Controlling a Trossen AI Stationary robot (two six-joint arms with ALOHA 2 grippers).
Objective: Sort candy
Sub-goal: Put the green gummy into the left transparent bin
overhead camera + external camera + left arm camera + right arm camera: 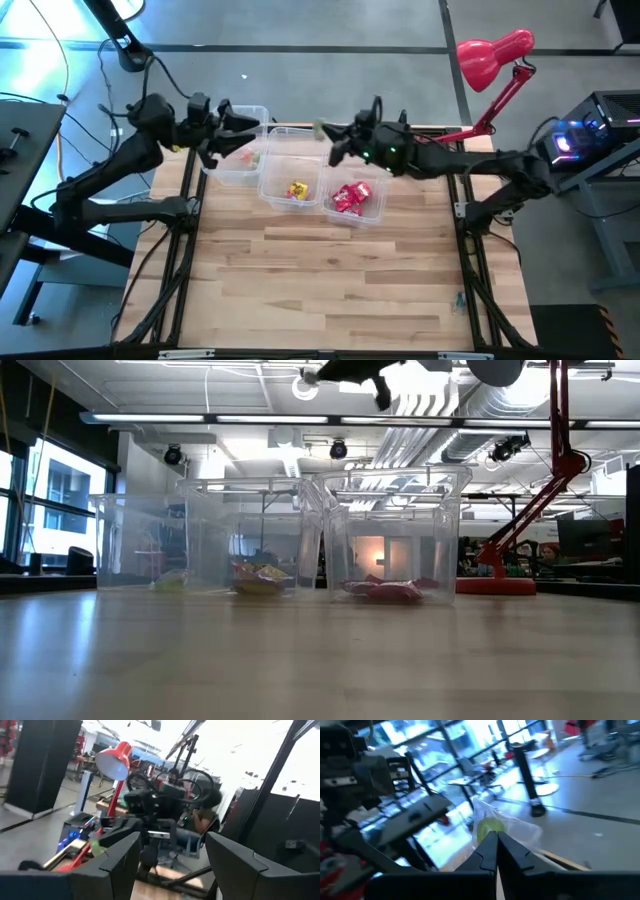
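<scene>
My right gripper [328,133] is raised above the far end of the middle clear bin [290,180] and is shut on a green candy in a clear wrapper [490,827]; the low view shows that candy [311,375] high above the bins. My left gripper [243,128] is open and hovers over the left bin [238,158], facing the right gripper. In the left wrist view the fingers [116,859] stand wide apart with nothing between them. Yellow candy [297,189] lies in the middle bin, red packets [350,198] in the right bin and small pale pieces [247,156] in the left bin. My right gripper pinches the green candy's clear wrapper [487,836] between its two fingertips [506,849], at the wrapper's near edge. The candy sticks out beyond the fingertips toward the table's left, lifted clear of the bins and the table.
The three clear bins stand in a slanting row at the table's far side. A red desk lamp [492,58] stands on the table's far side, just right of the bins. The near half of the wooden table [330,290] is open. The two arms are close together over the bins.
</scene>
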